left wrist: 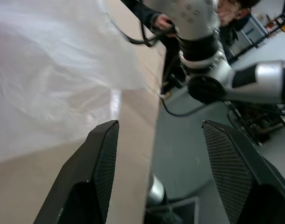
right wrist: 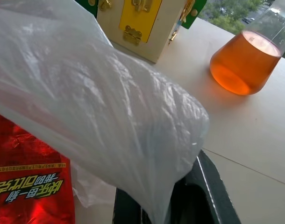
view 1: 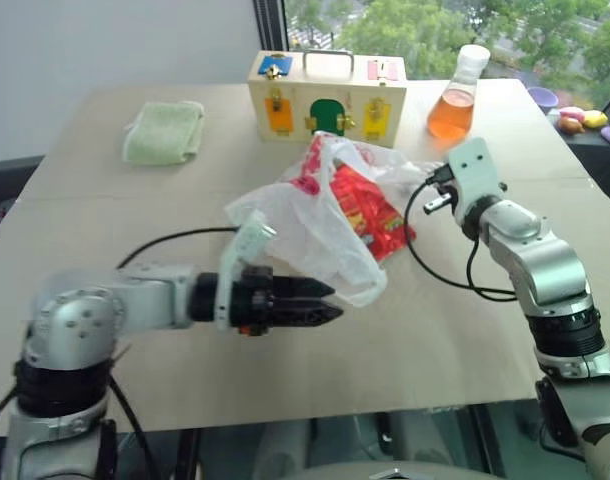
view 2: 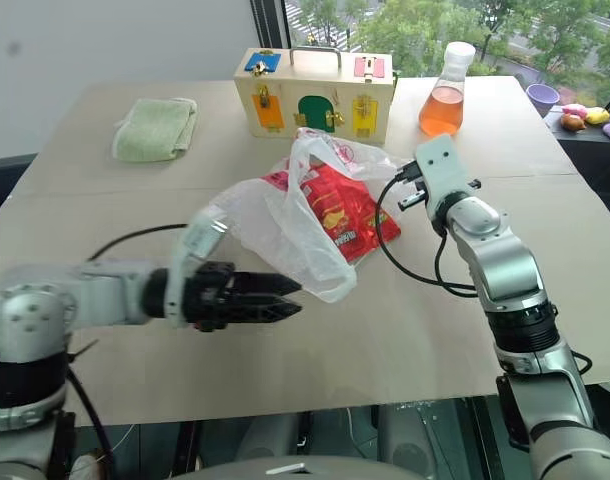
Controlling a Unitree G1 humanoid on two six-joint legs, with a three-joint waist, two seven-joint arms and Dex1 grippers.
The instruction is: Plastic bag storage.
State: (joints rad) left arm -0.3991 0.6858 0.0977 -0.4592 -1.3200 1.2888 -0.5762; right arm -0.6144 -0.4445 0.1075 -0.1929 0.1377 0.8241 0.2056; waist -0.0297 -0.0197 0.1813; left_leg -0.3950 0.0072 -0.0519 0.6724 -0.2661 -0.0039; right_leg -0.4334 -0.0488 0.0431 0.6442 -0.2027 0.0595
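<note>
- Plastic bag [view 1: 315,215]: mid-desk [view 1: 135,300], before wooden box [view 1: 327,97], loosely spread, not yet folded or stowed; red snack packet [view 1: 370,210] lying at it
- Right gripper [right wrist: 180,200]: closed on bag's edge
- Left gripper [view 1: 325,300]: open, empty, near bag's front edge
- Remaining, by judgement: gathering and storing, nearly all

Wooden latch box [view 1: 326,98] with coloured doors and a top handle, standing at the far side of the desk [view 1: 455,330]. Folded green cloth [view 1: 165,131] to its left; flask of orange liquid [view 1: 458,94] to its right. Shiny red snack packet [view 1: 370,205] lying mid-desk, near the box's front.
</note>
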